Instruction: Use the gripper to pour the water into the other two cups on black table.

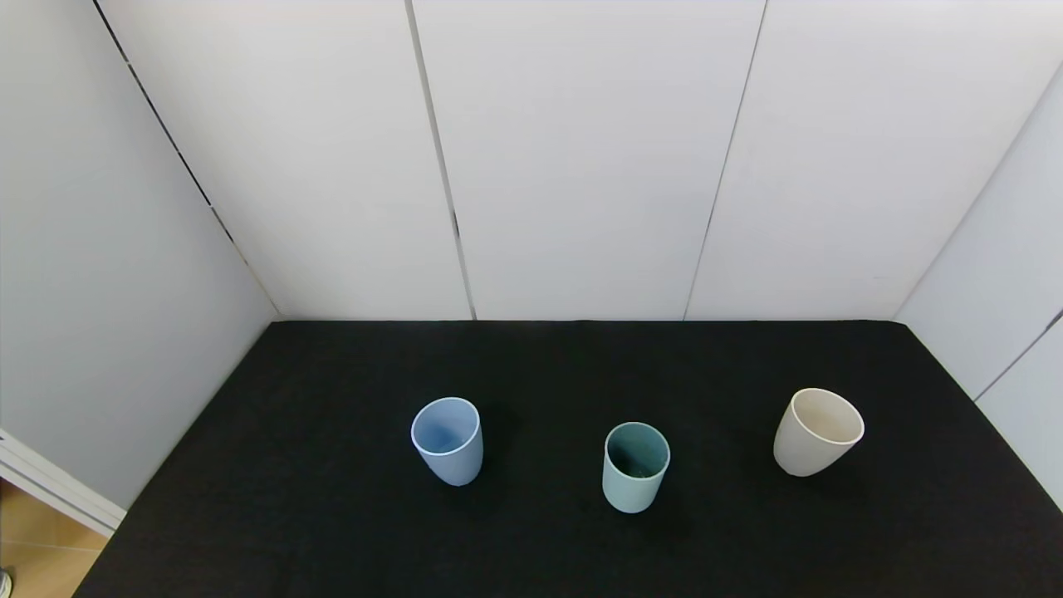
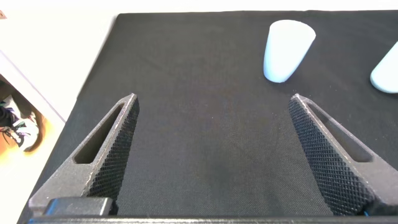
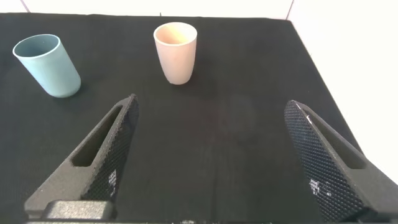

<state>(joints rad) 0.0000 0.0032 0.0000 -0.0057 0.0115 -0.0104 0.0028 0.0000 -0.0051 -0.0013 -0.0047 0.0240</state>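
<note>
Three cups stand upright in a row on the black table (image 1: 332,531). The light blue cup (image 1: 448,440) is on the left, the pale teal cup (image 1: 635,467) with a darker teal inside is in the middle, and the cream-white cup (image 1: 816,432) is on the right. Neither arm shows in the head view. My left gripper (image 2: 212,99) is open and empty over bare cloth, with the light blue cup (image 2: 286,50) ahead of it. My right gripper (image 3: 210,102) is open and empty, short of the cream-white cup (image 3: 176,51) and the teal cup (image 3: 48,65).
White panel walls close the table at the back and on both sides. The table's left edge (image 2: 93,74) drops to a floor with shoes on it. A wide strip of bare cloth lies in front of the cups.
</note>
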